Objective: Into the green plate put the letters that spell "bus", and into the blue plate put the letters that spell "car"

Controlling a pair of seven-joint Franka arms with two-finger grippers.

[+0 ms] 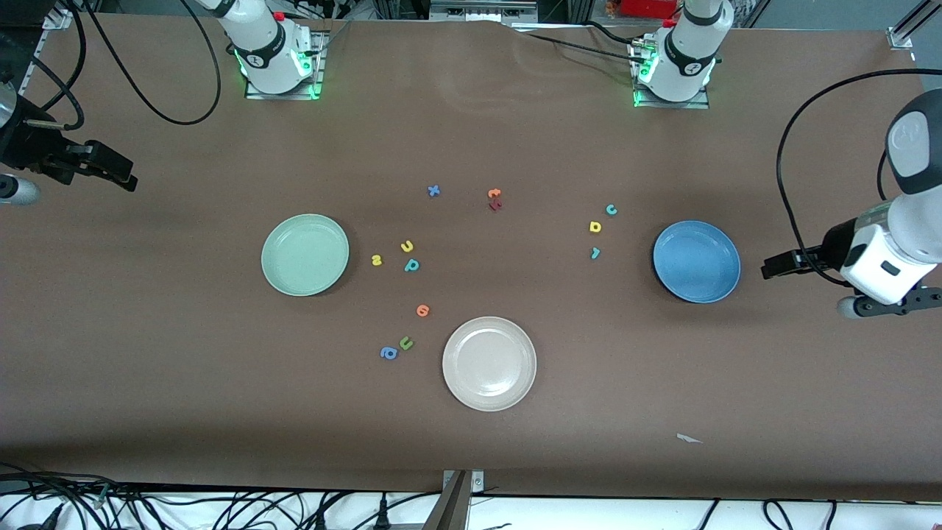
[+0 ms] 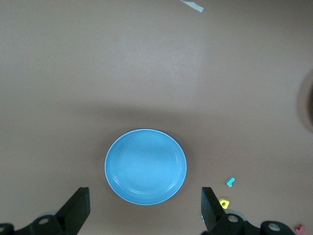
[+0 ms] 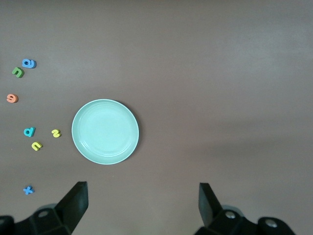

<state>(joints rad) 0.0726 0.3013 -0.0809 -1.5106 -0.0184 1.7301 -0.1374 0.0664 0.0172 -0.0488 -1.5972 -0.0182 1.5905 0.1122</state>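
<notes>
Plainly, both tools stand wide and hold nothing; the left tool [image 1: 769, 266] hangs over the surface [image 1: 471, 456] at the left arm's end, just beside the blue plate [image 1: 696, 261], and the right tool [image 1: 125, 177] hangs over the right arm's end, well apart from the green plate [image 1: 305, 254]; neither plate has a letter in it yet

From the left tool outward comes the blue plate first, then the car letters: teal r [image 1: 595, 253], yellow a [image 1: 595, 227] and teal c [image 1: 611, 210], loosely grouped near the plate on its side toward the right arm's end; so the left arm is the nearer one for these, and must reach past the plate to get them

From the right tool outward comes the green plate, then the bus letters: yellow s [image 1: 377, 259], yellow u [image 1: 407, 246] and teal b [image 1: 412, 265], close together near that plate toward the left arm's end; the right arm is nearer to them

The letters are tiny and flat, so I judge each grasp will need a careful descent
</notes>
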